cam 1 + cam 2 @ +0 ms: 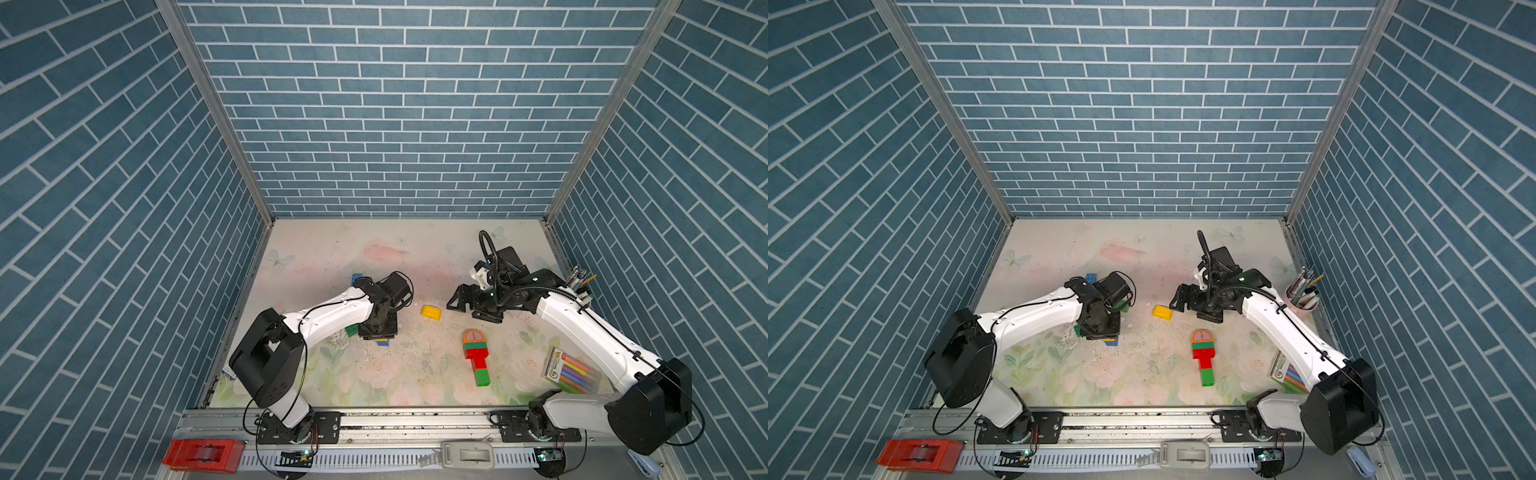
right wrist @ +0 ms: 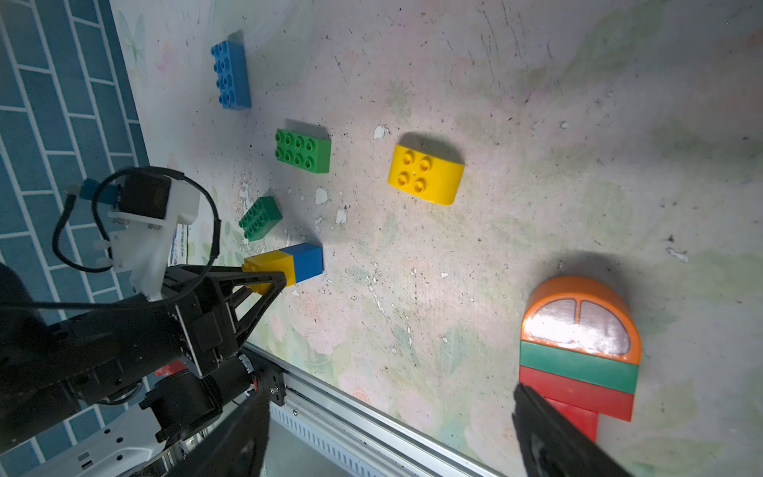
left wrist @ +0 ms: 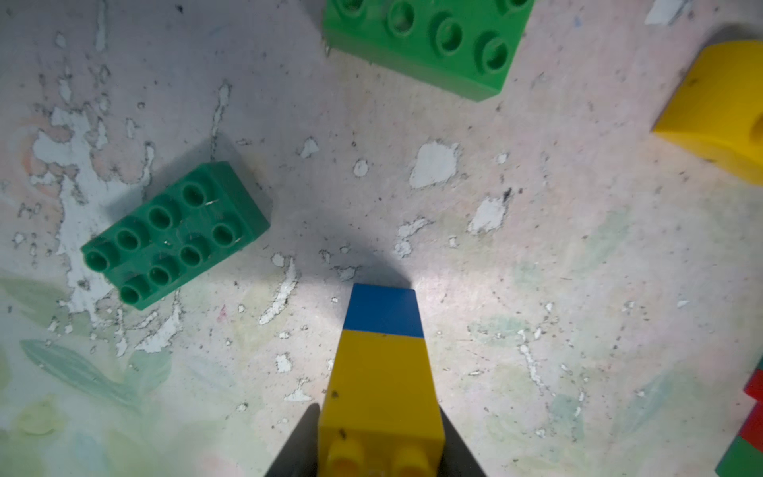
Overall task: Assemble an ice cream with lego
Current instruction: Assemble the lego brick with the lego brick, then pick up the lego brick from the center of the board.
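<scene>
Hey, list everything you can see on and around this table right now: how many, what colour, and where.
ice cream stack: one; orange, green, red; lying flat, front right of centre
yellow round-topped piece: one; yellow; loose between the grippers
green oblong bricks: two; green; by the left gripper
blue oblong brick: one; blue; behind the left arm
yellow-and-blue pair: one; joined, standing upright
marker pack: one; multicoloured; beside the right arm
pen cup: one; pink; right edge
tape dispenser: one; red; front rail, left
grey item: one; front rail, kind unclear
left gripper: fingers against the pair's yellow end
right gripper: open, empty
</scene>
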### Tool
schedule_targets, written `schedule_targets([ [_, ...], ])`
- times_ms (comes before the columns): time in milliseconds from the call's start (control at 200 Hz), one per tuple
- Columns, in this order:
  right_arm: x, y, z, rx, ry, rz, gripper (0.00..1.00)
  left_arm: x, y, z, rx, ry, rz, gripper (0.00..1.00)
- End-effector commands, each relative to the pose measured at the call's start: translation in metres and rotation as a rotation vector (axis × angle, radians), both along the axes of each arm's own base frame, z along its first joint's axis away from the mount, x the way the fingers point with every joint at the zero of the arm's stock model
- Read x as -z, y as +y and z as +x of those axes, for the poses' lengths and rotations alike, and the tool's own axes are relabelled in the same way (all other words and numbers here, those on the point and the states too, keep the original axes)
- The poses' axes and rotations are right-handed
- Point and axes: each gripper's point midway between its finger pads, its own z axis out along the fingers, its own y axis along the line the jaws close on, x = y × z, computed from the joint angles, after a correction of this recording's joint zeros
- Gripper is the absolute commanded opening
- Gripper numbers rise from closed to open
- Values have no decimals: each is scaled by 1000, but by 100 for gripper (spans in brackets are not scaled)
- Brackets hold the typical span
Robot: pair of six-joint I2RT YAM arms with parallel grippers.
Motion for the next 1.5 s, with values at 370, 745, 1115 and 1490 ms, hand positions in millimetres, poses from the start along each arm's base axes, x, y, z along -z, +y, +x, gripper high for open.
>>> schedule_targets([
  [370,-8,-2,-1,-9,-20,-2,93,-13,-3,3,11,-42,-30,58],
  [745,-10,-3,-1,-9,-21,-4,93,-53,12,-4,21,-82,-29,87],
  [1115,-16,4,8,-17,-38,8,93,-77,60,26,-181,-51,-65,100],
  [1490,-16,9,15,-17,-38,24,93,-8,66,63,-329,16,-104,100],
])
